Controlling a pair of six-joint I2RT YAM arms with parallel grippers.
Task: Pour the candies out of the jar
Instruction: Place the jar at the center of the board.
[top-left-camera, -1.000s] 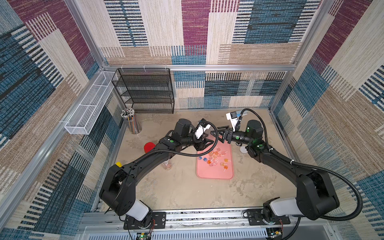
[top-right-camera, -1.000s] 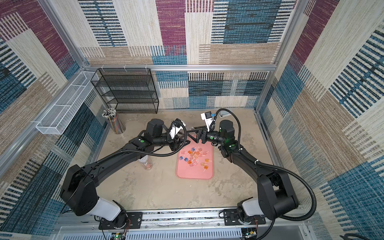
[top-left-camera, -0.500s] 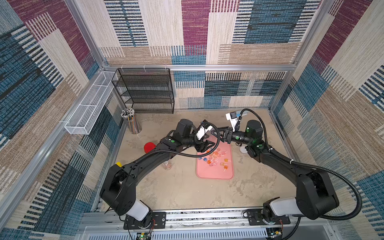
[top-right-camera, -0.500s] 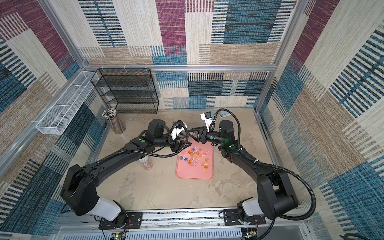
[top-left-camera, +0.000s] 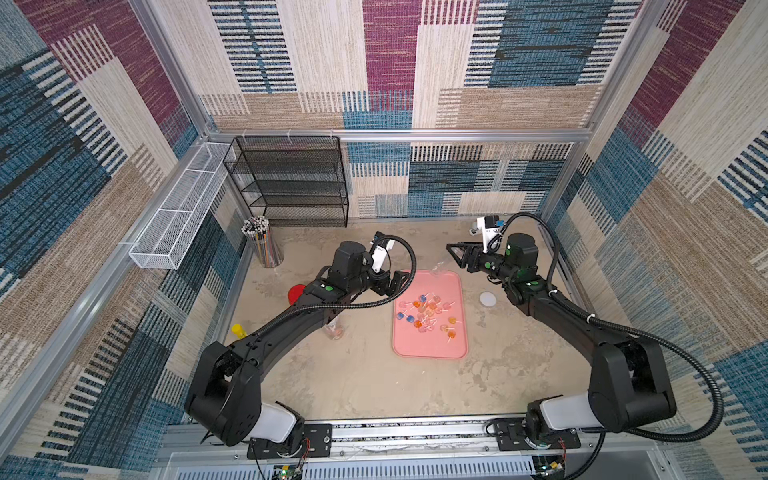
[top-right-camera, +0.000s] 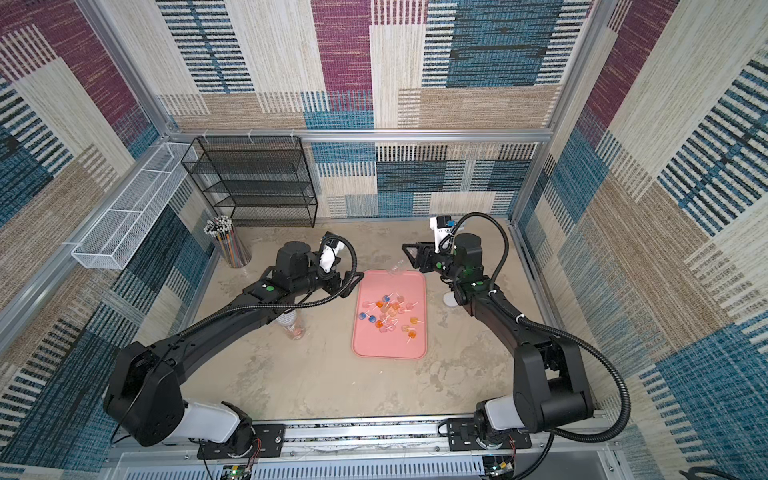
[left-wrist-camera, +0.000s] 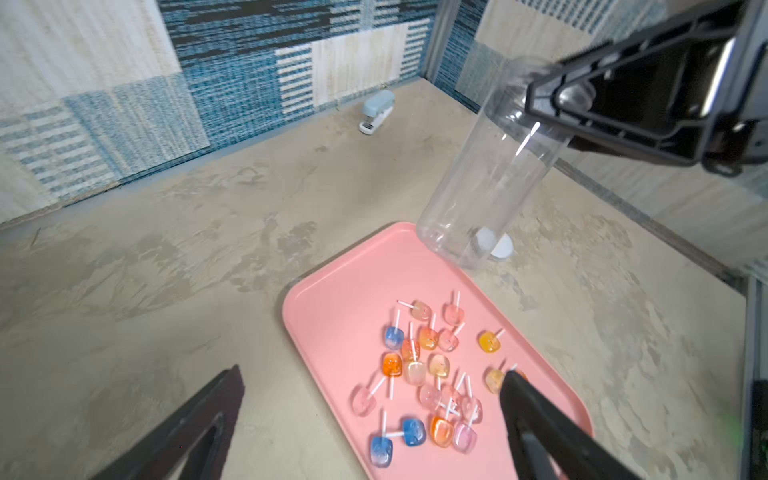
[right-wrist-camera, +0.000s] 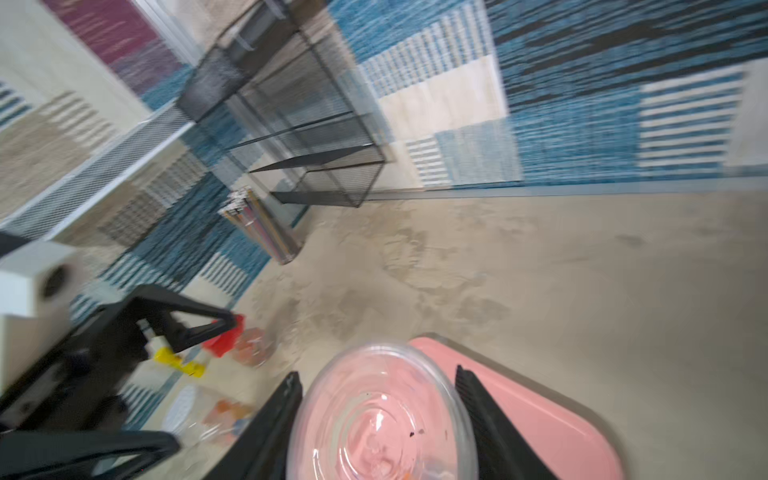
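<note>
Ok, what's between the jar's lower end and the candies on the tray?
Only bare pink tray, as the left wrist view shows. The clear jar, in the right gripper, hangs apart from the candies.

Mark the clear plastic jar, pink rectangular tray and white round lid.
Clear plastic jar (left-wrist-camera: 478, 187): left wrist view, middle of its wall.
Pink rectangular tray (left-wrist-camera: 332, 299): left wrist view, bare floor near a corner.
White round lid (top-left-camera: 488, 299): a top view, its centre.
</note>
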